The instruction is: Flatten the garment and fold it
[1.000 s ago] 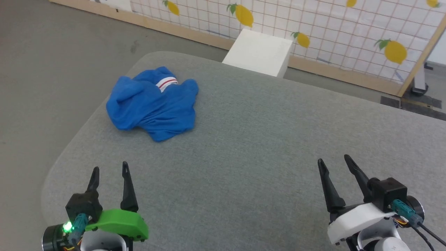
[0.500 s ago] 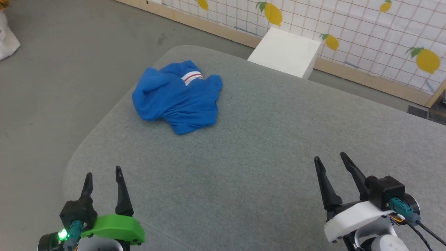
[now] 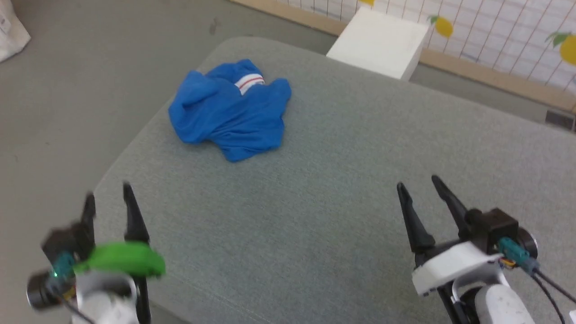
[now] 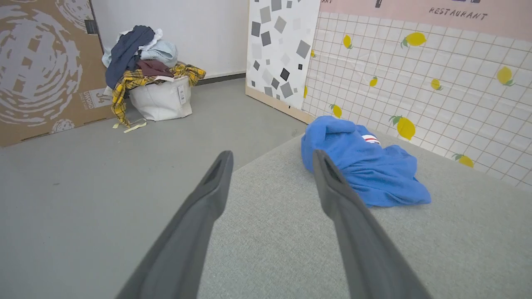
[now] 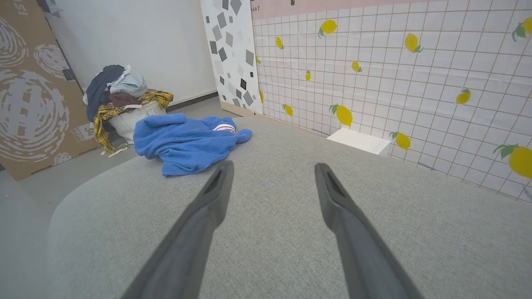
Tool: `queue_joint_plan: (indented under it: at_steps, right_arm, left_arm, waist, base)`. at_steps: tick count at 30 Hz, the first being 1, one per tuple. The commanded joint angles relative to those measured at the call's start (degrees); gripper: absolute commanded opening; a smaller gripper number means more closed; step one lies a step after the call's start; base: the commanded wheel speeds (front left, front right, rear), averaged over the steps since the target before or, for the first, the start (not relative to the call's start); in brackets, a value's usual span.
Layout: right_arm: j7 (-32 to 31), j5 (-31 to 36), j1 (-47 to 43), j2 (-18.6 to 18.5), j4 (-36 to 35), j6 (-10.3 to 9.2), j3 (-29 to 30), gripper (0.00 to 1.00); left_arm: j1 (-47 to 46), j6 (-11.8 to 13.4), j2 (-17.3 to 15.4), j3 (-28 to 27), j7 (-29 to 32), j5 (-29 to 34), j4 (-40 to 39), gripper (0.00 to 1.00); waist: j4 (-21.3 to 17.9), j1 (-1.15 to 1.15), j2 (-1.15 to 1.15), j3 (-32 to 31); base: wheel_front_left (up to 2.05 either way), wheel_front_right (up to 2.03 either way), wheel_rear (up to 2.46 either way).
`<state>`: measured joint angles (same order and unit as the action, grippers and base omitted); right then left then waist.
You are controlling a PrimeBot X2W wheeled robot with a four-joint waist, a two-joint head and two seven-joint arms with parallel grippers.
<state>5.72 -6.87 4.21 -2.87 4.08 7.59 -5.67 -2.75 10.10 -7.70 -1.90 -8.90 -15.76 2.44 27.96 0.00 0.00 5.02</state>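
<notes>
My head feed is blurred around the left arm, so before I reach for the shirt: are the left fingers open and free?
Observer: Yes. The left wrist view shows the left gripper with its fingers spread wide and nothing between them.
Operator: How does the shirt sit, seen from the side?
Observer: The shirt is a bunched heap on the table. It is humped highest at the end by the table's edge and slopes down to a flat flap.
Operator: Anything past that edge?
Observer: On the floor stands a white bag heaped with clothes, beside a cardboard panel.
</notes>
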Motion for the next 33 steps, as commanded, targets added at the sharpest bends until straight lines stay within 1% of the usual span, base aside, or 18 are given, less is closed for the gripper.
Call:
queue_joint_plan:
  at_steps: [1, 4, 8, 12, 16, 18, 20, 22, 24, 29, 32, 33]
  right_arm:
    - [-0.55, 0.76, 1.32, -0.02, -0.85, -0.09, -0.22, 1.00]
    - [-1.83, 2.23, 2.93, -0.01, -2.60, -0.09, -0.65, 1.00]
    - [-3.34, 4.23, 6.09, -0.01, -5.39, -0.09, -1.09, 1.00]
    - [-3.92, 5.03, 8.68, -0.01, -7.53, -0.10, -1.56, 1.00]
    - [-3.73, 5.09, 10.24, 0.00, -8.60, -0.10, -1.95, 1.00]
    - [-3.42, 5.02, 10.68, 0.00, -9.02, -0.10, -1.66, 1.00]
    - [-3.09, 4.90, 10.96, 0.00, -9.27, -0.10, -1.35, 1.00]
    - [-2.71, 4.72, 11.14, 0.00, -9.16, -0.10, -1.07, 1.00]
    - [-2.28, 4.49, 11.24, 0.00, -8.87, -0.10, -0.89, 1.00]
    - [-0.88, 3.49, 11.30, 0.00, -7.18, -0.10, -0.54, 1.00]
    - [0.19, 2.50, 11.00, 0.00, -5.48, -0.10, -0.65, 1.00]
    - [0.48, 2.20, 10.84, 0.00, -4.93, -0.10, -0.70, 1.00]
  left_arm:
    - [-4.28, -0.47, -0.77, -0.67, 0.35, -1.57, 1.26, 1.00]
    - [-11.65, -1.61, -1.77, -2.34, 2.11, -5.30, 5.26, 1.00]
    - [-23.55, -3.98, -4.51, -4.37, 5.86, -10.53, 11.92, 1.00]
    - [-33.85, -6.01, -9.14, -5.72, 11.77, -14.39, 19.74, 1.00]
    - [-39.84, -7.18, -13.31, -7.04, 18.78, -17.48, 26.62, 1.00]
    - [-41.34, -7.21, -14.97, -7.48, 23.10, -18.74, 29.64, 1.00]
    - [-42.22, -7.45, -15.92, -8.20, 27.76, -20.81, 32.23, 1.00]
    - [-42.38, -7.79, -16.52, -8.71, 32.29, -22.77, 34.49, 1.00]
    - [-42.10, -7.59, -16.76, -9.38, 35.69, -24.44, 36.26, 1.00]
    - [-39.90, -7.06, -16.22, -10.34, 39.71, -26.81, 38.64, 1.00]
    - [-38.21, -7.89, -15.90, -10.39, 40.31, -27.51, 38.67, 1.00]
    - [-37.76, -8.52, -16.05, -10.26, 39.83, -27.40, 38.24, 0.48]
  waist:
    - [-2.89, 0.00, 0.00, 5.51]
    - [-5.00, 0.00, 0.00, 10.28]
    - [-7.94, 0.00, 0.00, 17.77]
    - [-11.11, 0.00, 0.00, 24.26]
    - [-14.39, 0.00, 0.00, 28.34]
    - [-15.82, 0.00, 0.00, 29.77]
    - [-17.06, 0.00, 0.00, 30.95]
    - [-17.92, 0.00, 0.00, 31.60]
    - [-18.38, 0.00, 0.00, 31.82]
    - [-18.63, 0.00, 0.00, 29.75]
    - [-18.28, 0.00, 0.00, 26.32]
    - [-18.15, 0.00, 0.00, 25.11]
  base:
    - [0.00, 0.00, 0.00]
    - [0.00, 0.00, 0.00]
    - [0.00, 0.00, 0.00]
    - [0.00, 0.00, 0.00]
    - [0.00, 0.00, 0.00]
    - [0.00, 0.00, 0.00]
    - [0.00, 0.00, 0.00]
    - [0.00, 0.00, 0.00]
    - [0.00, 0.00, 0.00]
    - [0.00, 0.00, 0.00]
    - [0.00, 0.00, 0.00]
    - [0.00, 0.00, 0.00]
